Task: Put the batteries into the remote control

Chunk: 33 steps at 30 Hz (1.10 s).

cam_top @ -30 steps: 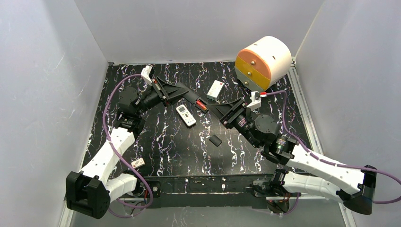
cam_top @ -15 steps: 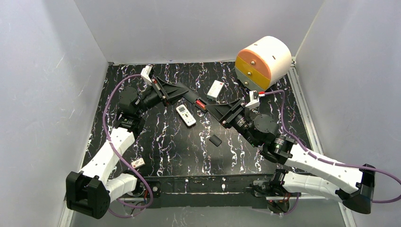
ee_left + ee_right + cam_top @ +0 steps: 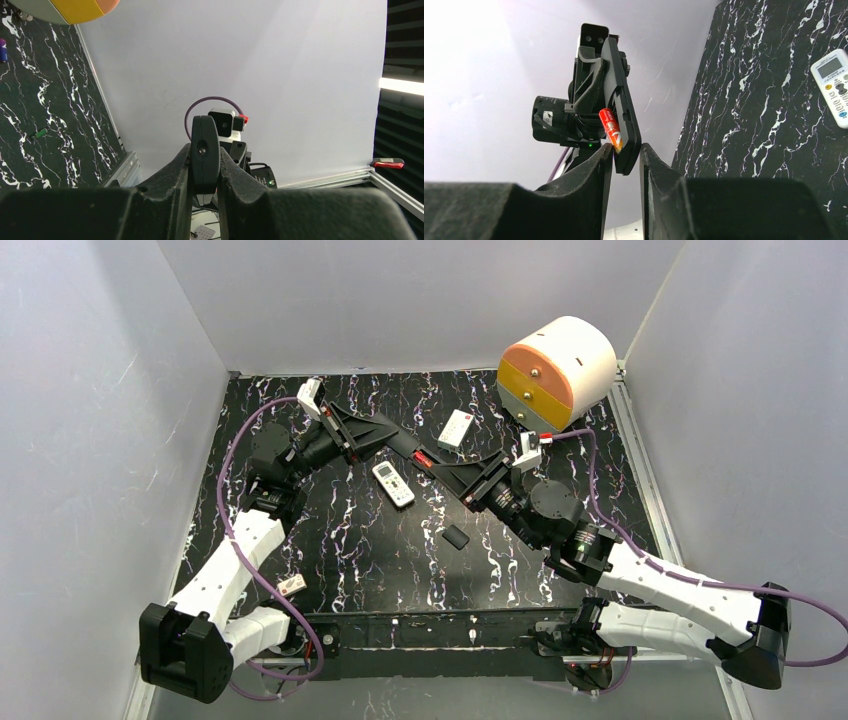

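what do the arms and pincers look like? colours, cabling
Left arm and right arm: white lower shells, black joints and forearms. Purple cable along each. White wrist camera, red plug. Left pincer, right pincer: matte black, flat tapered fingers.

My mark is the small white oblong remote control (image 3: 393, 484). Behind it, rightward, lies the white box with a red mark (image 3: 456, 428); farther that way stands the big round cream-and-orange drum (image 3: 557, 373). Just behind it hangs the long black bar (image 3: 408, 448), a red cylindrical battery (image 3: 425, 459) against it. A small flat black tile (image 3: 456, 537) lies before it, rightward.
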### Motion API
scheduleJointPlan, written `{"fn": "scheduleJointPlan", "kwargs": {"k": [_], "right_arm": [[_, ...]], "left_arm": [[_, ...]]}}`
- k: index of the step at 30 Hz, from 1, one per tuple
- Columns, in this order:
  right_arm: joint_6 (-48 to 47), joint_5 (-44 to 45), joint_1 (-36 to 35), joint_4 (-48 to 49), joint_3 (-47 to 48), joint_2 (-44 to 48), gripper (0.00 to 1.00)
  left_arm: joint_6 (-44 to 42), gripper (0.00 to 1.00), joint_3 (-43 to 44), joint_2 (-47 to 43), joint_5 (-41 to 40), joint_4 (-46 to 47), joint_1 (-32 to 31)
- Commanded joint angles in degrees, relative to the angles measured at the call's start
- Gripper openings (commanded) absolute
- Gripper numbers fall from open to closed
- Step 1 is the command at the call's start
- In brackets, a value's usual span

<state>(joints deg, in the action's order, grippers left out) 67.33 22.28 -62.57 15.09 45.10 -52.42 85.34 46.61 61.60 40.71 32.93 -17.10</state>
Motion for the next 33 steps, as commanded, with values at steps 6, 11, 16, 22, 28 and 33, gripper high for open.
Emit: {"fn": "scheduleJointPlan", "kwargs": {"k": [6, 11, 16, 22, 28, 33], "right_arm": [[-0.1, -0.67, 0.27, 3.06, 0.33, -0.75, 0.32], [-0.05, -0.37, 0.37, 2.93, 0.38, -0.15, 0.5], [-1.07, -0.5, 0.36, 5.28, -1.24, 1.28, 0.62], [-1.9, -1.61, 0.39, 6.72, -0.19, -0.3, 0.77], [-0.8, -3.12, 0.41, 6.52, 2.82, -4.14, 0.85], [0.32, -4.66, 0.9, 7.45, 4.5, -6.51, 0.85]], "left_arm": [[0.0, 0.0, 1.82, -2.19, 0.22, 1.35, -0.22], [-0.42, 0.0, 1.65, -2.11, 0.01, 1.36, -0.21], [-0.7, 0.0, 1.47, -1.68, -0.18, 1.35, -0.23], [-1.35, 0.0, 1.21, -1.56, 0.15, 1.35, -0.21], [-2.94, 0.0, 0.75, -2.25, 2.18, 1.37, -0.21], [-5.8, 0.0, -0.34, -3.88, 3.87, 1.35, -0.21]]}}
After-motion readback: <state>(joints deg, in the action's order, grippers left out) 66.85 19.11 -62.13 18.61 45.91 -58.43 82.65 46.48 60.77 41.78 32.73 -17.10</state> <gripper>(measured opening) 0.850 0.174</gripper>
